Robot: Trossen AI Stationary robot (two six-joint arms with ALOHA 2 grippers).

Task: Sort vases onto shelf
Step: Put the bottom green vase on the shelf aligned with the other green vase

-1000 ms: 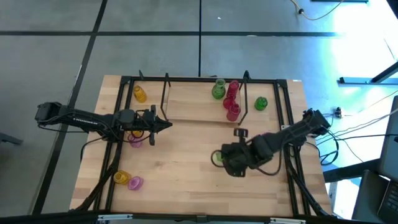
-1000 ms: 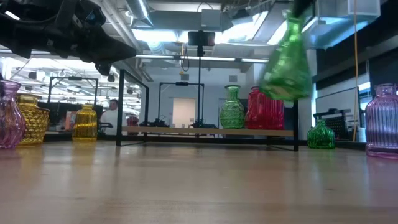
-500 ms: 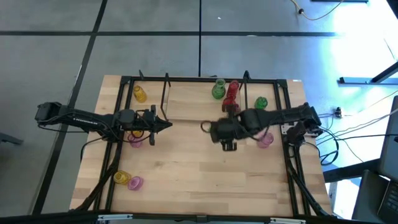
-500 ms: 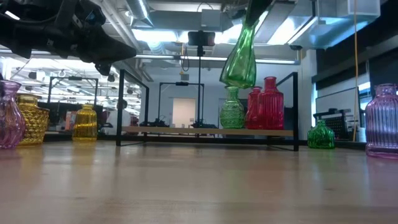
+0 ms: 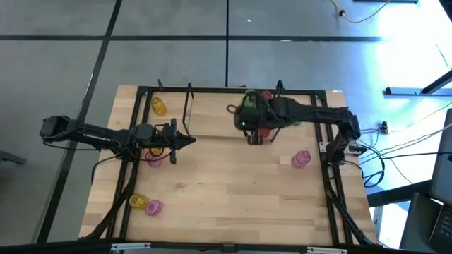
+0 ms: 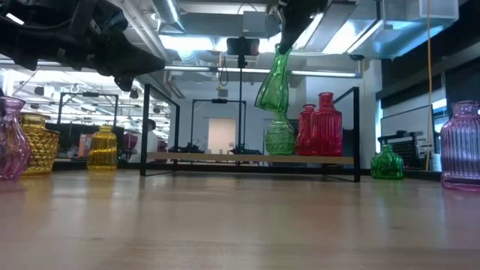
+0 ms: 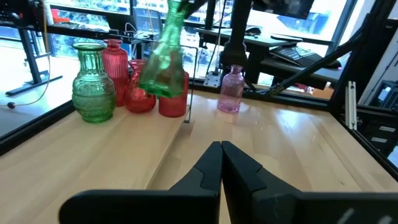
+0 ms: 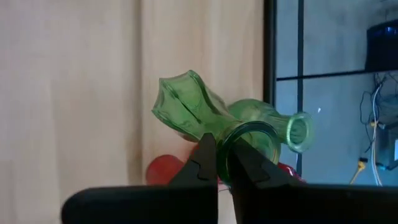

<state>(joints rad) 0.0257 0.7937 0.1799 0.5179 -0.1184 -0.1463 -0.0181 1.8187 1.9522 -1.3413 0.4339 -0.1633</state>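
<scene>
The right gripper (image 5: 248, 123) has swung from the front of the table (image 5: 212, 183) to a position above the shelf (image 5: 212, 116), carrying a green vase (image 6: 274, 81) pinched by the rim of its neck between nearly closed fingers. A second ago this vase hung over the table's near right part; half a second ago it was midway; now it hangs tilted, clear of the board, just in front of the ribbed green vase (image 6: 280, 137) already standing on the shelf. In the right wrist view the held vase (image 8: 186, 112) lies across the fingertips with the ribbed vase's open mouth (image 8: 298, 132) just beyond it. Beside the ribbed vase stand the red vases (image 6: 319, 127), close together.

The carry is judged nearly done; what remains is lowering the vase onto bare board next to its green partner, which would keep the colours grouped. Because the vase hangs slanted and just in front of another, a straight descent risks glass striking glass.

The left gripper (image 7: 221, 163) has not moved: fingers pressed together, empty, over the table's left side near a pink vase (image 5: 153, 158).

Other vases, yellow (image 6: 103, 148), pink (image 5: 301, 159) and green (image 6: 387, 163), wait off the shelf.

No brand, label or legible writing shows anywhere.
</scene>
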